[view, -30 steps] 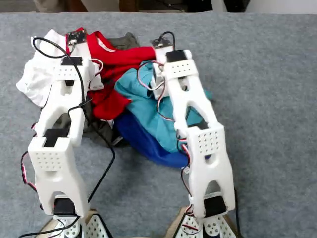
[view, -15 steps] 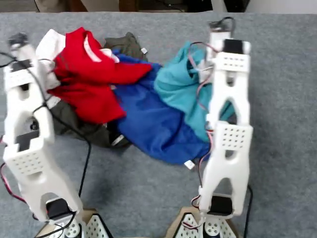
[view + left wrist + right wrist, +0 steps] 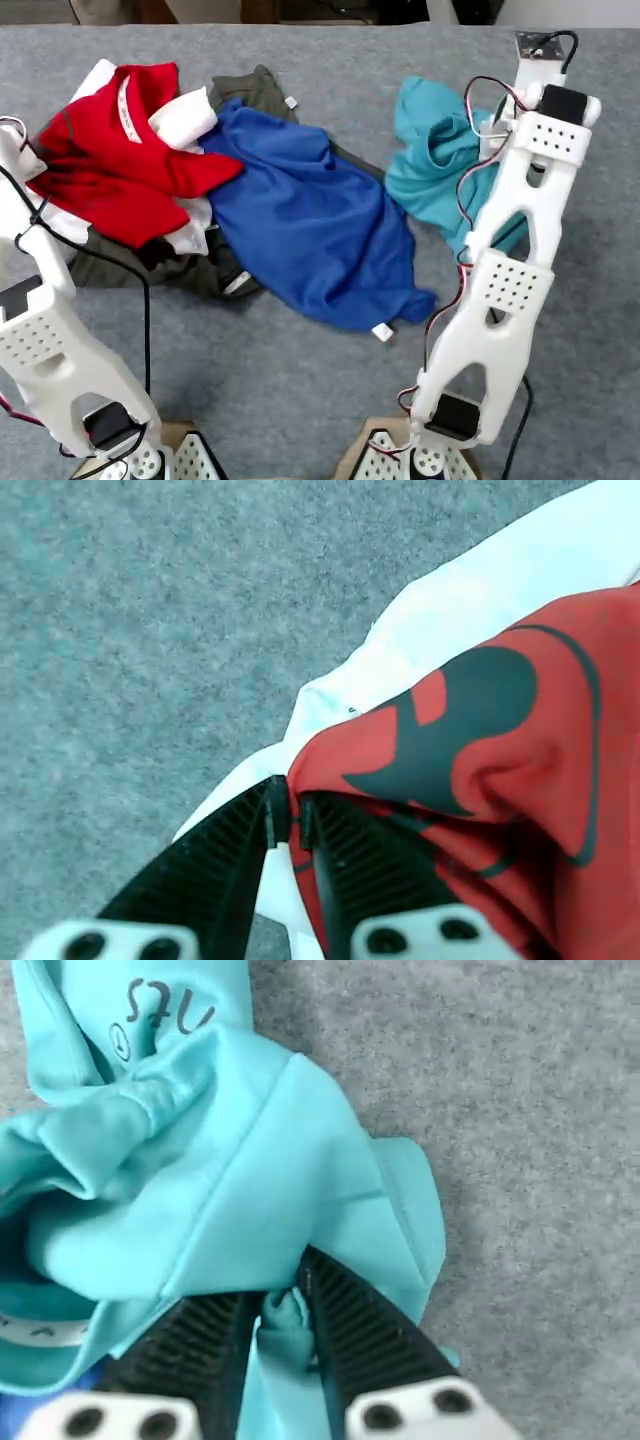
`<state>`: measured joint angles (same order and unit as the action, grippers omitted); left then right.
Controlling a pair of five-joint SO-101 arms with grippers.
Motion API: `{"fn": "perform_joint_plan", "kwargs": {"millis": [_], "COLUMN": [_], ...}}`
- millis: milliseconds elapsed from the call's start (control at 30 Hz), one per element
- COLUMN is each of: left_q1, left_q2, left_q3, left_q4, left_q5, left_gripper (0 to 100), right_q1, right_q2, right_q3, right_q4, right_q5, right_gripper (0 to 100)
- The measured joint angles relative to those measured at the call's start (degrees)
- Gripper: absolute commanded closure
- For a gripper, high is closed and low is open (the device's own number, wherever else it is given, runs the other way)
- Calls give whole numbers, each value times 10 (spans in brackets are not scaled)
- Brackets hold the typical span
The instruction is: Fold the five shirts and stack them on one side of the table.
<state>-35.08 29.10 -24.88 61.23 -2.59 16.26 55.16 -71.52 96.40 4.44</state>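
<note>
1. Far left: my left tool [image 3: 287, 815] is pinched shut on the edge of the red shirt [image 3: 110, 170]. The shirt trails off to the right of it, draped over the white shirt [image 3: 188, 115] and the olive shirt [image 3: 258, 88].
2. Middle: the blue shirt [image 3: 300, 220] sprawls diagonally, its left edge against that heap.
3. Right: my right tool [image 3: 283, 1305] is clamped on a fold of the teal shirt [image 3: 430, 165], which is bunched up close beside the blue one. Can't tell if they touch.
4. My guess is teal gets spread next. Bare desk [image 3: 590, 300] lies to its right, my right arm is nearest, and the blue shirt crowds the left side.
</note>
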Motion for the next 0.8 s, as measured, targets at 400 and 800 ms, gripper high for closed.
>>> {"fn": "perform_joint_plan", "kwargs": {"millis": [400, 800], "left_q1": [28, 90], "left_q2": [0, 0], "left_q3": [-189, -321], "left_q4": [188, 250], "left_q5": [22, -131], "left_gripper": [755, 757], "right_q1": [-113, -149], "right_q2": [0, 0], "right_q3": [-46, -55], "right_q4": [31, 37], "right_q5": [0, 0], "right_gripper": [723, 723]}}
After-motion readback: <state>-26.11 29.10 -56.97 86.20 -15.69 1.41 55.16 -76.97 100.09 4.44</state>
